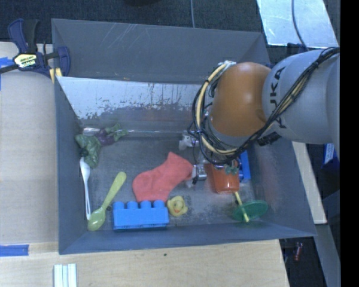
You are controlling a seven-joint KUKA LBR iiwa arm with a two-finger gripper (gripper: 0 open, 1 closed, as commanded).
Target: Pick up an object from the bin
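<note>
Step in hand: approach, nothing lifted yet by the look of it. Landmark is the blue brick (140, 214) in the bin (167, 52). The claw (195, 158) sits low, up and right of the brick, under the arm's orange cover. Released or clenched: cannot tell, wrist and cables hide it. Nothing seen gripped.

Likely target is the crumpled red cloth (161, 179), just above the brick. The claw is at the cloth's right end, contact unclear. Well right of the brick is an orange cup-like thing (225, 180); a small yellow toy (178, 206) is just beside the brick; a green spoon (107, 200) is left of it.

Next move, probably: settle on the cloth edge, clamp, lift clear of the orange thing.
</note>
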